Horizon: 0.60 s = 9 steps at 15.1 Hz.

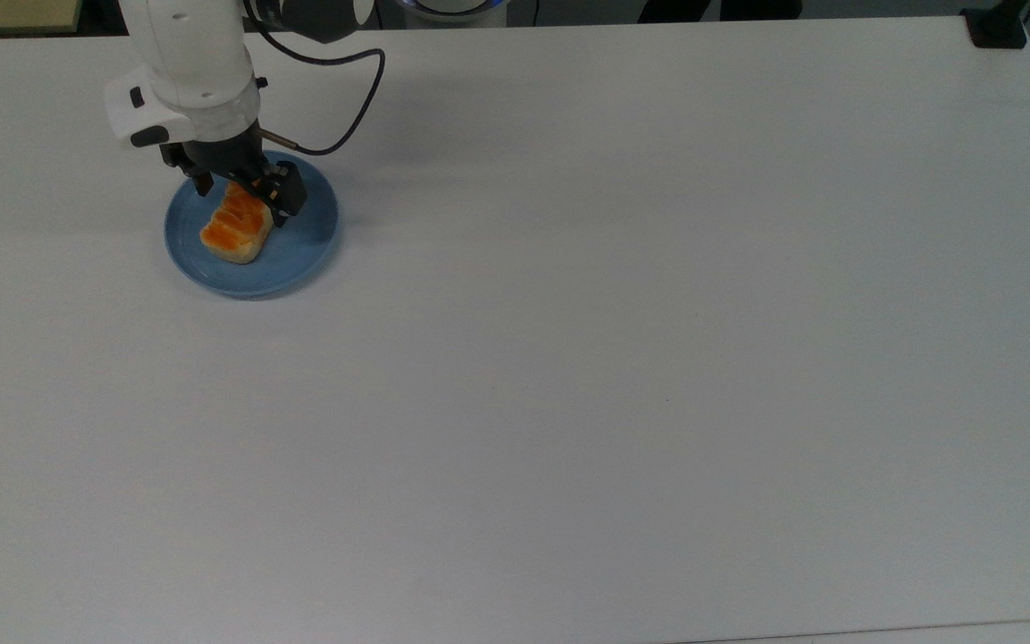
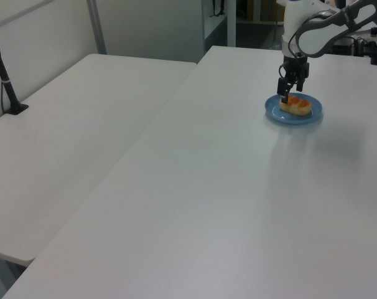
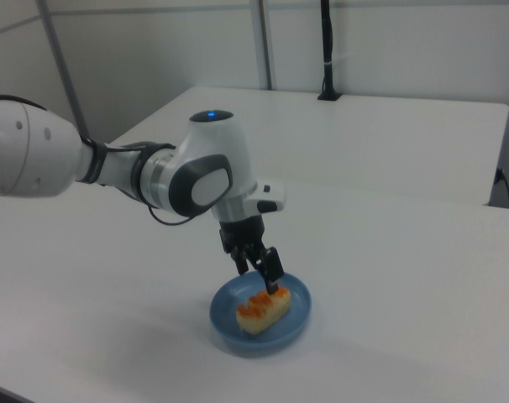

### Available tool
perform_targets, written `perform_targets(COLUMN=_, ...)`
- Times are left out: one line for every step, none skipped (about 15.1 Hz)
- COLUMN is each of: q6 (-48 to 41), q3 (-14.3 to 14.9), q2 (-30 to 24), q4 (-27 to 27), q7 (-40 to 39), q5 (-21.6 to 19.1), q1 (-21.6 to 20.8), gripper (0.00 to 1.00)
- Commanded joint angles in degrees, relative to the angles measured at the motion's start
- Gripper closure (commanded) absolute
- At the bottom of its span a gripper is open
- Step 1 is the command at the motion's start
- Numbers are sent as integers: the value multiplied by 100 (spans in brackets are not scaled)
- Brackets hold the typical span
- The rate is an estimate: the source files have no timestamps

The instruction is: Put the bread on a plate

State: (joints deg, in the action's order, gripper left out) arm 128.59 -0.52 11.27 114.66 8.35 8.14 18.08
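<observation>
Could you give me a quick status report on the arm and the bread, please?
Gripper open, just above the plate. Orange-brown ridged bread roll lying flat on the round light-blue plate. Nothing in the way on the white table.
</observation>
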Motion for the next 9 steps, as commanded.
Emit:
perform_targets(q6=-1531, q3=-27, q2=-406, q4=-1036, q7=324, q5=-57, q1=-58, gripper=0)
perform_targets(q6=-2218, q3=-53, q2=-389, q4=-1686, q7=343, q5=-284, q1=-172, gripper=0)
perform_targets(q6=-2755, q3=-53, q2=-406, q4=-2215, q7=317, q5=-443, q1=-329, gripper=0)
perform_targets(q6=-3074, q3=-53, q2=-424, q4=-2490, q7=308, q5=-445, q1=-453, gripper=0)
perform_targets(q6=-3460, q3=-53, q2=-441, q4=-2840, q7=299, q5=-453, q1=-619, gripper=0)
perform_targets(q6=-3786, q3=-53, q2=-450, q4=-3157, q7=308, q5=-453, q1=-778, gripper=0)
perform_targets(q6=-3928, q3=-45, q2=-555, q4=-3221, q7=317, q5=-427, q1=-971, gripper=0)
perform_targets(q6=-3921, q3=-18, q2=-643, q4=-3196, q7=334, q5=-401, q1=-1147, gripper=0)
perform_targets(q6=-3938, q3=8, q2=-678, q4=-3187, q7=343, q5=-401, q1=-1279, gripper=0)
